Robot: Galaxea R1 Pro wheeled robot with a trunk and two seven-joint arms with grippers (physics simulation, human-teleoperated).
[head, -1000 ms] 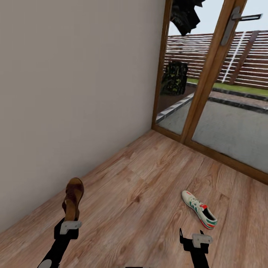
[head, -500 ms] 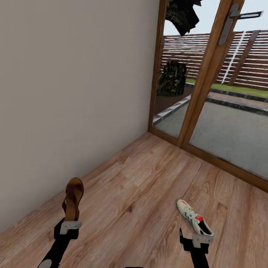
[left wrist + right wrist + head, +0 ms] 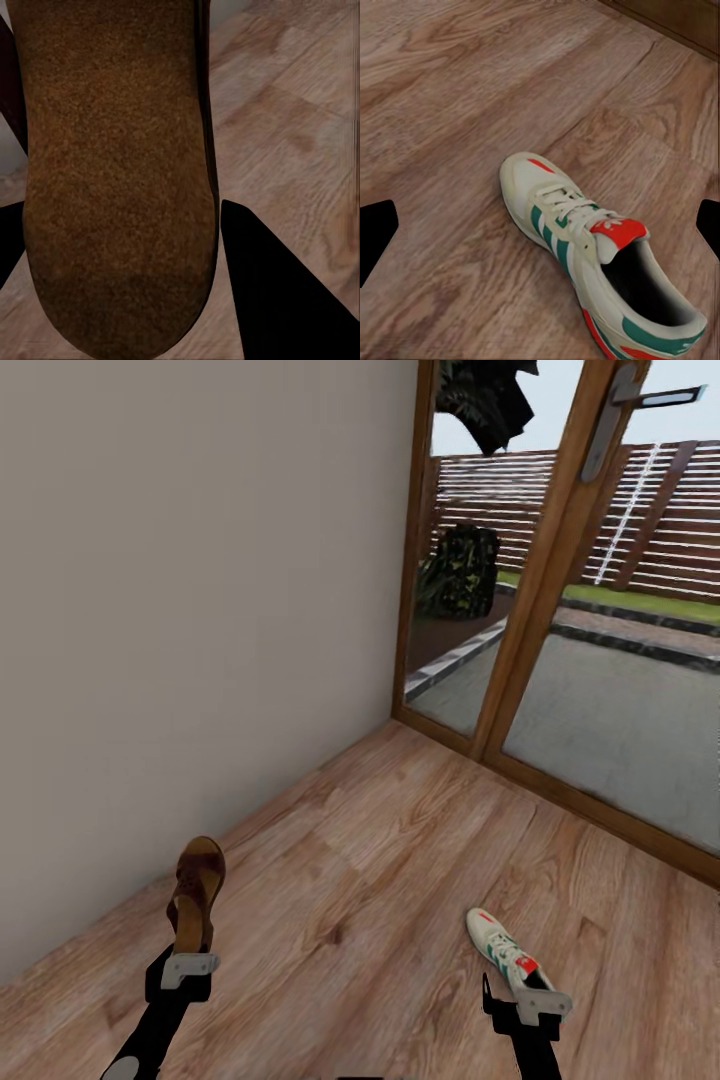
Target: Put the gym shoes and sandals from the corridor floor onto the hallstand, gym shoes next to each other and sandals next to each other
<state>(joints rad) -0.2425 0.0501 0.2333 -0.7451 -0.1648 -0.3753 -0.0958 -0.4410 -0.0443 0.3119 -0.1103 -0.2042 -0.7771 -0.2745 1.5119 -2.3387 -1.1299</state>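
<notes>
One brown sandal (image 3: pixel 198 890) stands up off the corridor floor (image 3: pixel 370 880), with my left gripper (image 3: pixel 187 958) shut on its heel end. In the left wrist view its tan sole (image 3: pixel 112 150) sits between the two dark fingers (image 3: pixel 285 300). A white gym shoe (image 3: pixel 497 948) with green stripes and a red tongue patch lies on the floor just ahead of my right gripper (image 3: pixel 516 1000), its heel end hidden behind the gripper. In the right wrist view the gym shoe (image 3: pixel 585 247) lies below the open right gripper (image 3: pixel 542 221), whose fingertips (image 3: pixel 375 232) are far apart.
A plain beige wall (image 3: pixel 180 610) runs along the left. A wood-framed glass door (image 3: pixel 540 590) with a metal handle (image 3: pixel 620 405) closes the corridor end, with a patio beyond. Bare plank floor lies between the two arms.
The whole view has shifted, so the camera moved. The gym shoe now lies nearer to the right gripper and partly behind it. Both arms hold their pose, and the sandal stays held.
</notes>
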